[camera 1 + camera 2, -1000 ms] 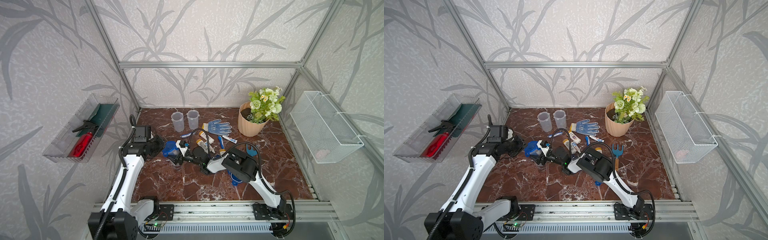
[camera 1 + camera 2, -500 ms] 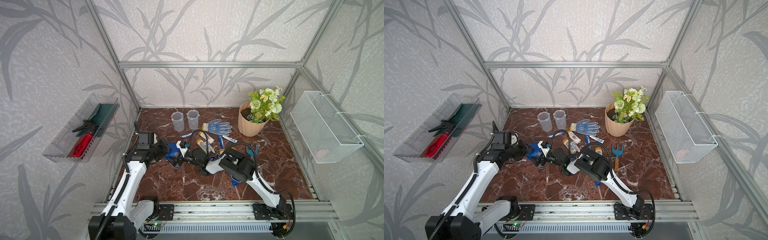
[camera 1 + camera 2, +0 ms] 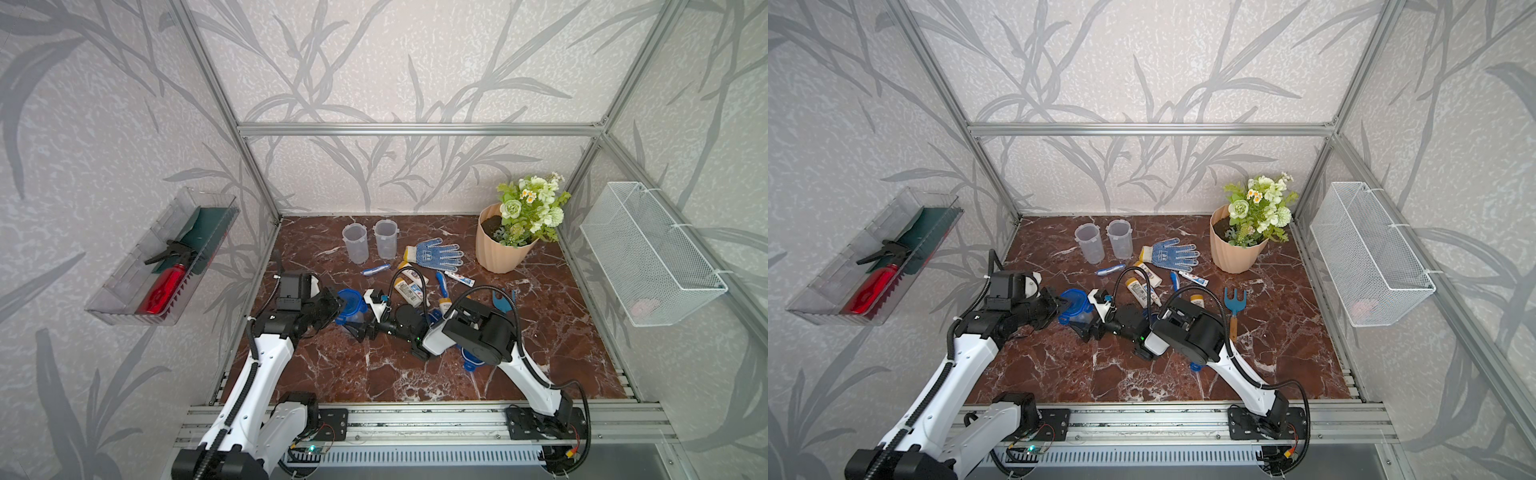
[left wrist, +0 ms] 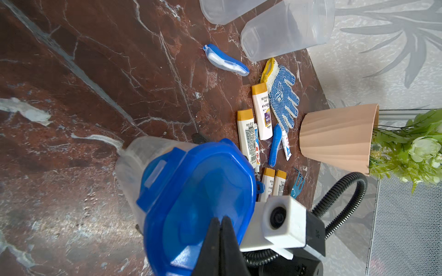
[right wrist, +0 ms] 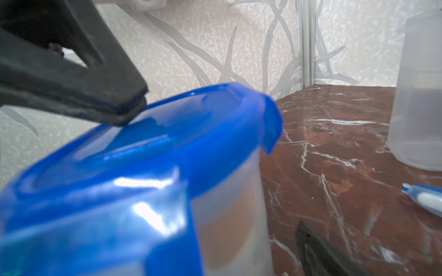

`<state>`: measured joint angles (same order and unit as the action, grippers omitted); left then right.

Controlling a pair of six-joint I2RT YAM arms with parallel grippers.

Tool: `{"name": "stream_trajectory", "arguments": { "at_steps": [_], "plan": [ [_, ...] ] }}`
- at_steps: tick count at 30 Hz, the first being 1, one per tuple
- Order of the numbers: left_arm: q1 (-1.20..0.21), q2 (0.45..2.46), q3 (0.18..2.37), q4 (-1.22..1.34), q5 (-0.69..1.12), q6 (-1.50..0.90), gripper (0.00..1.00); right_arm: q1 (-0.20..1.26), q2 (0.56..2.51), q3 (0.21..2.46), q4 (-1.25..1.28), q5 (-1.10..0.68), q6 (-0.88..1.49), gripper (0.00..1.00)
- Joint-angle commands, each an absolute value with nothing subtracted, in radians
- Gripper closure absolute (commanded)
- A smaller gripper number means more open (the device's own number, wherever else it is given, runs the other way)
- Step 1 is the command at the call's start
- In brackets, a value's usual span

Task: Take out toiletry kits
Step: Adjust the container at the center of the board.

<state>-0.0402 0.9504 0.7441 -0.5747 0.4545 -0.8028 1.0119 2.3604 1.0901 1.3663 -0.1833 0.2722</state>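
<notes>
A clear cup with a blue lid (image 3: 351, 305) (image 3: 1075, 309) stands left of the table's middle. My left gripper (image 3: 337, 305) (image 4: 221, 218) is shut, its joined tips resting on the blue lid (image 4: 198, 191) (image 5: 143, 155). My right gripper (image 3: 358, 329) (image 3: 1087, 328) stands open around the cup's body; one of its fingers (image 5: 318, 253) shows apart from the cup wall, the other is hidden. Behind the cup lie loose kit items: white bottles with gold caps (image 4: 262, 112) (image 4: 247, 133), blue-white toothbrushes (image 4: 226, 61) (image 4: 275, 145) and a toothpaste tube (image 4: 285, 145).
Two empty clear cups (image 3: 354, 243) (image 3: 385, 239) stand at the back. A blue-dotted glove (image 3: 436, 253), a flower pot (image 3: 503, 249) and a blue garden fork (image 3: 1234, 303) sit to the right. A loose blue lid (image 3: 473, 359) lies under the right arm.
My left arm has swung right and its shut tips have come onto the blue lid. My right gripper's jaws have widened around the cup.
</notes>
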Motion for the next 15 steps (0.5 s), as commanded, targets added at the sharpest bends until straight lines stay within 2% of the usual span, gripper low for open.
{"name": "stream_trajectory", "arguments": {
  "at_steps": [1,5,11,15],
  "plan": [
    [-0.040,0.986,0.719,-0.732,0.379,-0.774,1.00,1.004,2.261,1.020,1.407,-0.139,0.245,0.01],
    [-0.035,1.017,0.773,-0.736,0.388,-0.744,1.00,1.003,2.149,0.898,1.360,-0.122,0.247,0.01],
    [-0.034,1.054,0.881,-0.744,0.431,-0.690,1.00,1.003,1.949,0.840,1.037,-0.104,0.283,0.01],
    [-0.035,1.076,0.980,-0.783,0.472,-0.634,1.00,1.003,1.843,0.819,0.924,-0.070,0.280,0.00]
  ]
}}
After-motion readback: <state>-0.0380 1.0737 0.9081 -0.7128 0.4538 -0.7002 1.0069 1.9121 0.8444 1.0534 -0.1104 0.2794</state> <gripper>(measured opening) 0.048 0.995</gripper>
